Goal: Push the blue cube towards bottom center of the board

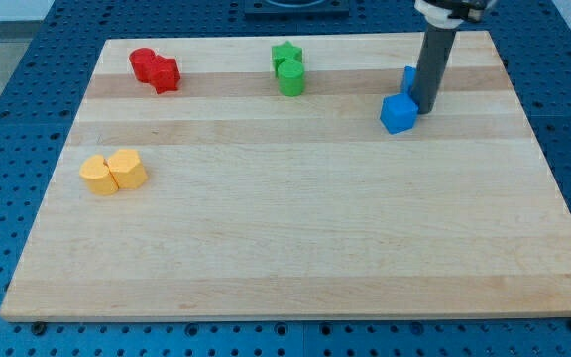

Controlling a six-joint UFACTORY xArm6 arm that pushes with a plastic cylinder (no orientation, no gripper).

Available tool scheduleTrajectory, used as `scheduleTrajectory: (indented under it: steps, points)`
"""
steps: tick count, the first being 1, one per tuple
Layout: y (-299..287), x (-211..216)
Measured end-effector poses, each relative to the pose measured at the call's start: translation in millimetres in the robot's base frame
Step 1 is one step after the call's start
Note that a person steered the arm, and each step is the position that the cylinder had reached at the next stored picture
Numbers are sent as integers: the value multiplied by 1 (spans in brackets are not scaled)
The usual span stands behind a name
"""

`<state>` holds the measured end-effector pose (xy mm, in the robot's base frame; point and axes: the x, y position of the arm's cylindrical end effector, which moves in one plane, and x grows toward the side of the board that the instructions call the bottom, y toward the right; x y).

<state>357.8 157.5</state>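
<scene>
The blue cube (398, 113) sits on the wooden board (295, 248) at the view's upper right. My tip (425, 109) stands right at the cube's right side, touching or nearly touching it. A second blue block (409, 78) is mostly hidden behind the rod, just above the cube; its shape cannot be made out.
Two red blocks (155, 69) lie together at the view's top left. A green star-like block (286, 55) and a green cylinder (290, 78) stand at top centre. Two yellow blocks (113, 172) sit side by side at the left.
</scene>
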Motion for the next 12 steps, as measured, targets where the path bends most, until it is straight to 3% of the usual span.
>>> scheduleTrajectory:
  steps: [1,4,5,6,7,11,12]
  points:
    - [-19,19]
    - [-106,161]
    - [-59,146]
    - [-46,55]
    - [-59,17]
    - [-87,2]
    - [-87,-24]
